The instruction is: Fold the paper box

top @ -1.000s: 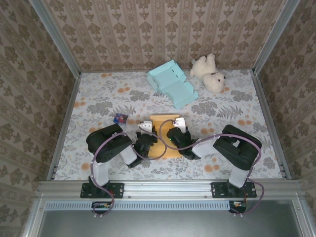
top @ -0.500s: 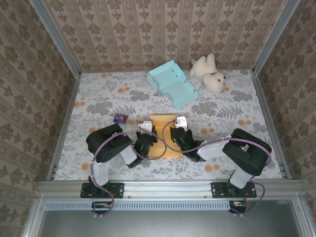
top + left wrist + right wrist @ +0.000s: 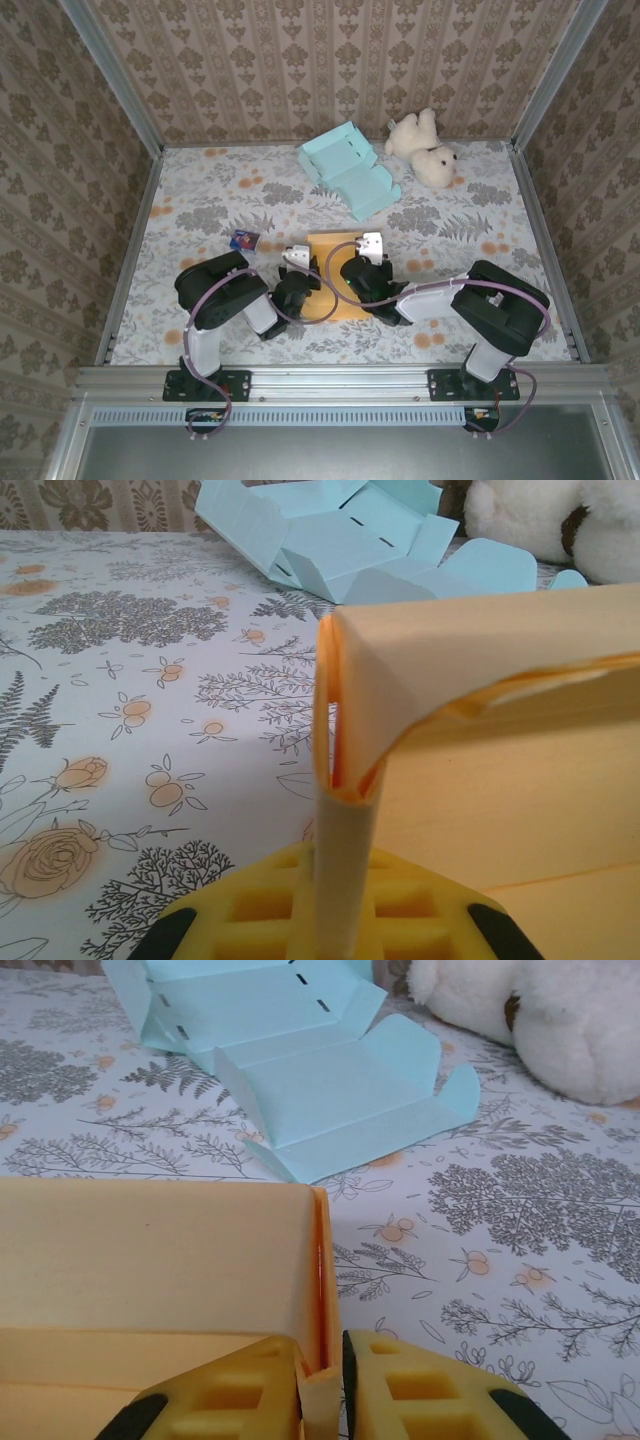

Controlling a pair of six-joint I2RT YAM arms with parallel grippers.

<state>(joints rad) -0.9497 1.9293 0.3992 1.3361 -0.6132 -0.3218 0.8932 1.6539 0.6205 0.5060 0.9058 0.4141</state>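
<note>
the yellow paper box (image 3: pixel 330 245) sits near the middle of the flowered table (image 3: pixel 200 210), between the arms. the left gripper (image 3: pixel 340 920) is clamped on its left wall and the right gripper (image 3: pixel 322 1380) pinches its right wall. a flat blue box (image 3: pixel 350 170) and a toy bear (image 3: pixel 425 148) lie far back; print on the small packet (image 3: pixel 245 240) at left is too small to read.
</note>
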